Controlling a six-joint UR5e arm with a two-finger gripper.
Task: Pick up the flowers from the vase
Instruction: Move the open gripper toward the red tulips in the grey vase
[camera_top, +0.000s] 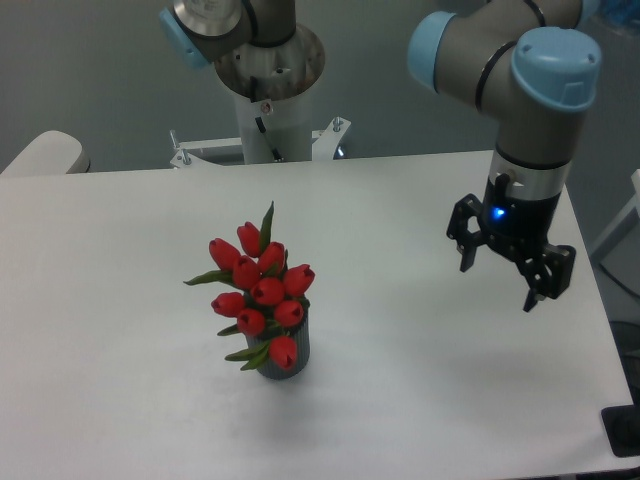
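Observation:
The flowers (261, 288), a tight bunch of red tulip buds with green leaves, stand in the vase (291, 356), a small dark grey ribbed cylinder, left of the table's middle. My gripper (498, 283) hangs above the table well to the right of them, pointing down. Its two black fingers stand apart and hold nothing. A wide stretch of white tabletop separates it from the bunch.
The white table (400, 400) ends close to the right of the gripper. The arm's base column (270, 100) rises behind the far table edge. A pale rounded object (42, 155) sits at the far left, and a black part (622, 430) shows at the lower right corner.

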